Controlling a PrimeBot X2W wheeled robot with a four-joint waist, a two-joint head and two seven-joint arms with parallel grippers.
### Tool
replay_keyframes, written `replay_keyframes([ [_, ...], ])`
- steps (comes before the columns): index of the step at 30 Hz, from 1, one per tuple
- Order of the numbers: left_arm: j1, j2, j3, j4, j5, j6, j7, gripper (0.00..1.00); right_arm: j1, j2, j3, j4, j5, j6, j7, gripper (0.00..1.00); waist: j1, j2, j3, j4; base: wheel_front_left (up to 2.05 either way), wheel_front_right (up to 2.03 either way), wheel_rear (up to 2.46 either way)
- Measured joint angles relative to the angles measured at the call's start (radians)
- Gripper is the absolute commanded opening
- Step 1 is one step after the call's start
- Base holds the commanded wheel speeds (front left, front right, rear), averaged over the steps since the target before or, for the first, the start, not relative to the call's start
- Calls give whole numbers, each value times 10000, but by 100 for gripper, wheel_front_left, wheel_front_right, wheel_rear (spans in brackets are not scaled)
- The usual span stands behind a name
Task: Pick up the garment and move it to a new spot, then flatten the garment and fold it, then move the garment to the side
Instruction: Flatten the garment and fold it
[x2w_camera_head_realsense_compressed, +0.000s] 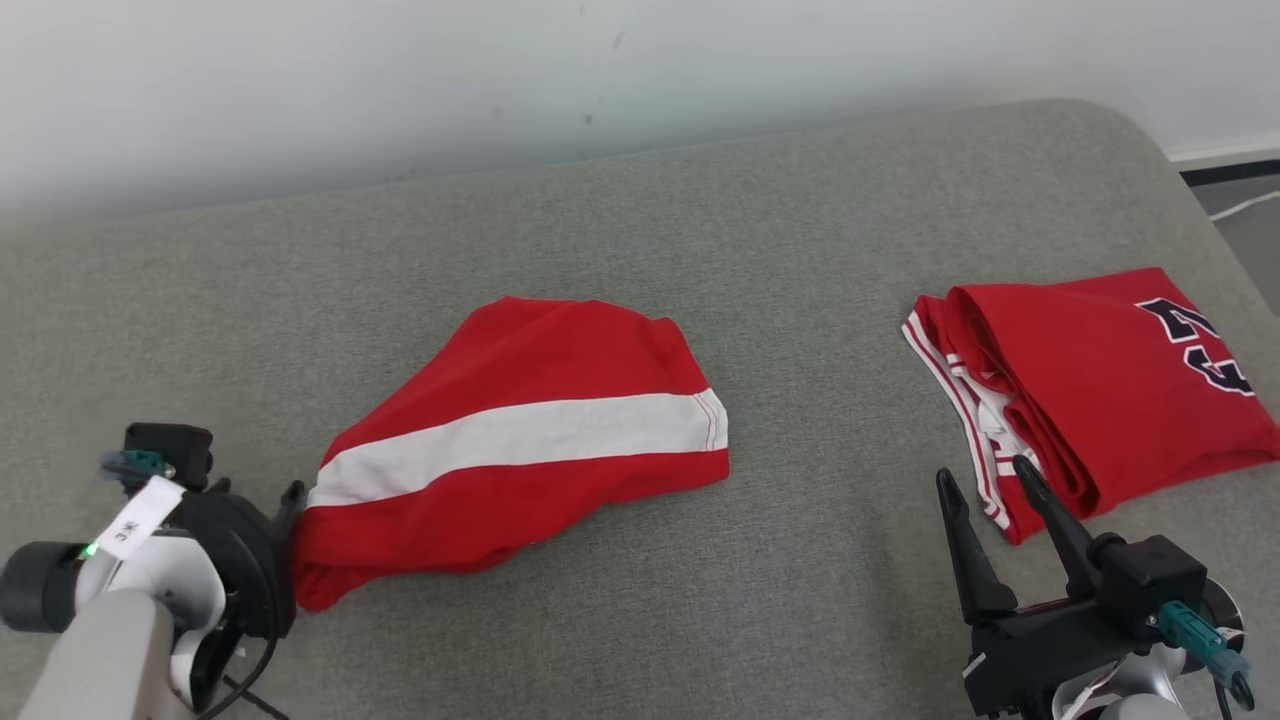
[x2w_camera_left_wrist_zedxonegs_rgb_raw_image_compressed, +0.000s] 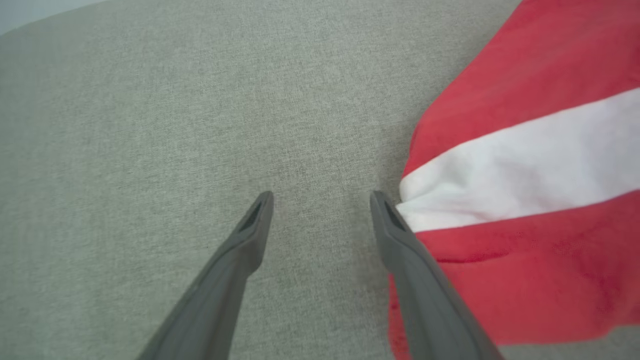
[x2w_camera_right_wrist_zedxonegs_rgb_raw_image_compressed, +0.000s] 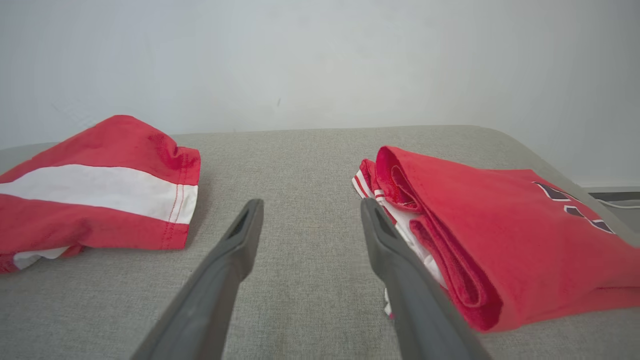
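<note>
Head view shows the striped garment (x2w_camera_head_realsense_compressed: 520, 430), red with a white band, lying loosely spread on the grey upholstered surface (x2w_camera_head_realsense_compressed: 700, 620), left of centre; the left claw (x2w_camera_left_wrist_zedxonegs_rgb_raw_image_compressed: 321, 200) stands wide open and empty, one finger right at the garment's left end; the right claw (x2w_camera_head_realsense_compressed: 980, 470) is likewise spread wide, holding nothing, its fingers just beside a folded red jersey (x2w_camera_head_realsense_compressed: 1100, 390) lying well apart to the right.

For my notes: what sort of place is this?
Probably an indoor room: a grey upholstered surface, perhaps a bed, against a white wall, bearing a striped red garment and a folded jersey.
</note>
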Motion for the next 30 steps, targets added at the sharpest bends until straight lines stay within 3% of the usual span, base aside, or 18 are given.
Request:
replay_keyframes([
  [8, -27, -324, -372, 224, -113, -169, 284, 100, 45, -111, -155, 23, 2, -12, -4, 100, 0, 0, 66, -206, 0, 0, 0],
  [18, -33, -694, -790, 257, -441, -278, 546, 100, 65, -115, -178, 35, 2, -82, -13, 100, 0, 0, -68, 49, 0, 0, 0],
  [30, -31, -570, -430, -125, -729, -322, 510, 100, 77, -109, -75, 33, 2, -82, -4, 100, 0, 0, -143, 264, 0, 0, 0],
])
